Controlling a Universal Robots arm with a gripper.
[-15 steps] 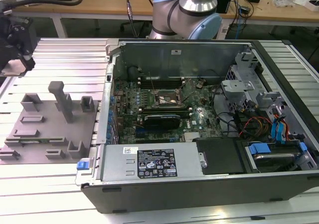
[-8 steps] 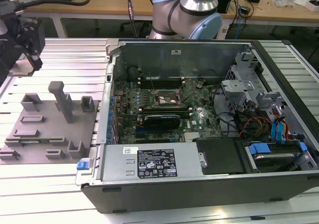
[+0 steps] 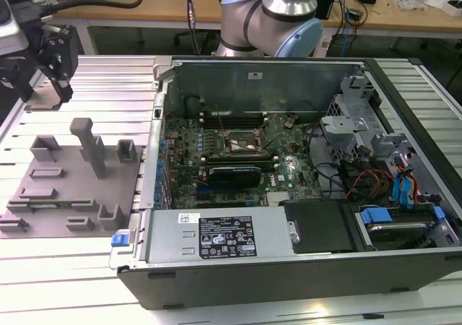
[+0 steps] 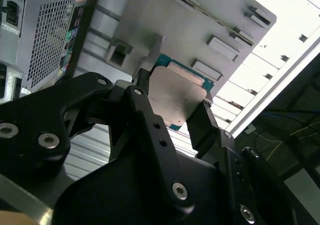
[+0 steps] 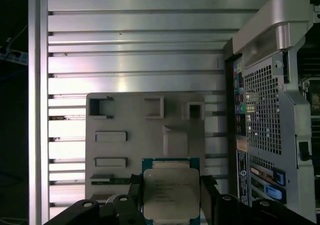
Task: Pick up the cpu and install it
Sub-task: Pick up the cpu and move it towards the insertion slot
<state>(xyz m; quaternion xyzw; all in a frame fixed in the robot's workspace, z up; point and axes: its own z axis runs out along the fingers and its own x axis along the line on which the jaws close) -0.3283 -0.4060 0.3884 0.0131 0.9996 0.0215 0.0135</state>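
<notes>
The small square silver-topped cpu (image 5: 171, 192) is gripped by two opposite edges in the black hand (image 4: 172, 102), clear above the grey fixture plate (image 3: 79, 184); in the exterior view the open computer case (image 3: 289, 274) is seen at 3 o'clock.

No print is legible anywhere. A white label (image 3: 226, 236) with tiny marks sits on the power supply (image 3: 274, 232) inside the computer case (image 3: 289, 285). The chip (image 5: 171, 192), outside the case, bears faint lines of print.
</notes>
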